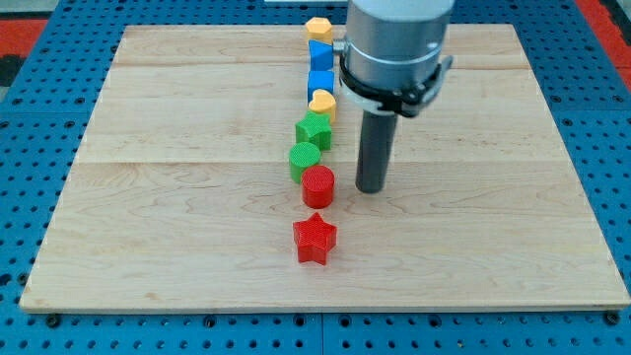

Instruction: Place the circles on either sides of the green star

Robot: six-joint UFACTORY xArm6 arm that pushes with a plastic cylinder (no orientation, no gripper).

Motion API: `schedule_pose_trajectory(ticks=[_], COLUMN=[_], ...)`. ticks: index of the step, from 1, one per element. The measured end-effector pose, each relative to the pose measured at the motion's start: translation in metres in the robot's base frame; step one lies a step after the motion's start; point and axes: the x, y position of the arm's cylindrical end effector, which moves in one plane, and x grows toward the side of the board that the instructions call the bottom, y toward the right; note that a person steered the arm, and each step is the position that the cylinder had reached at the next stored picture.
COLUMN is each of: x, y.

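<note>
The green star [315,129] sits in a line of blocks near the board's middle. The green circle [305,160] touches it just below, toward the view's bottom left. The red circle [317,184] sits right below the green circle, touching it. My tip [371,188] rests on the board just to the right of the red circle, with a small gap between them. The arm's grey body [394,44] hangs over the top middle of the view.
A red star [315,239] lies below the red circle. Above the green star the line goes on: a yellow block [322,103], a blue block [320,81], another blue block [320,52], a yellow hexagon [317,28]. The wooden board [148,197] lies on a blue pegboard.
</note>
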Motion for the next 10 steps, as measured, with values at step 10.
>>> schedule_pose_trajectory(ticks=[10], x=[0.039], y=[-0.136])
